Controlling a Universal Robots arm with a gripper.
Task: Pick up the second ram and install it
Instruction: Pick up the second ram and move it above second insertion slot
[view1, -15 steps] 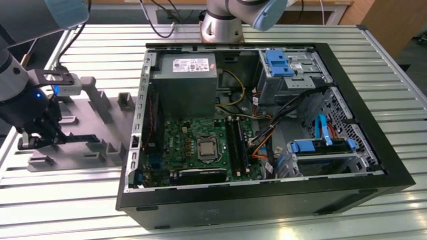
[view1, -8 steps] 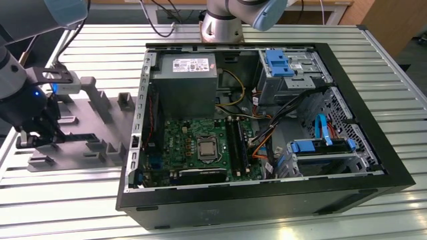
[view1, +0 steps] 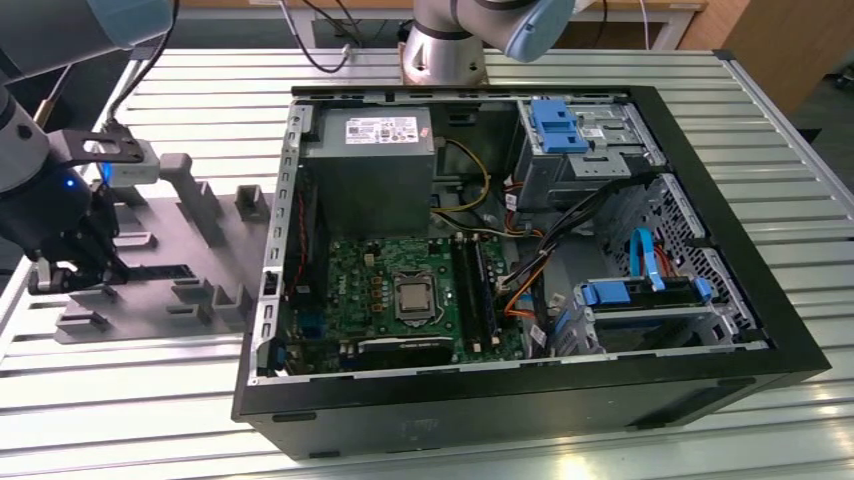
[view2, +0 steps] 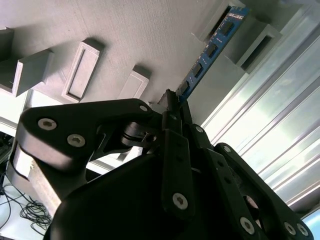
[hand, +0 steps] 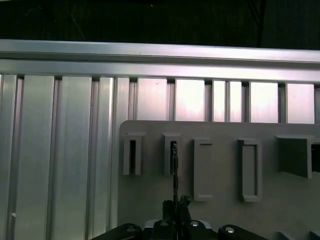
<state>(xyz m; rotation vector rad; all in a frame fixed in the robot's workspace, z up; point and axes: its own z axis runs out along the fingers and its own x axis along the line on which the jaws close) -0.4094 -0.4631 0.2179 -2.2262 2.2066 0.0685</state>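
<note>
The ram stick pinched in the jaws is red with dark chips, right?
No, it is blue, not red. The second wrist view shows the ram stick as blue with dark chips, pinched in the jaws of the gripper.

- Computer case (view1: 534, 405) sits on the slatted table (view1: 134, 400)
- Tray (view1: 154, 225) lies beside it, on the exterior view's left
- Memory stick (view2: 210, 50) is held above the tray, gripper (view2: 172, 102) clamped around its end

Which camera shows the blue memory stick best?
The second wrist view: the second ram shows its blue face and dark chips, in the hand. The first wrist view sees it edge-on, a thin line. In the exterior view it's too small to tell.
</note>
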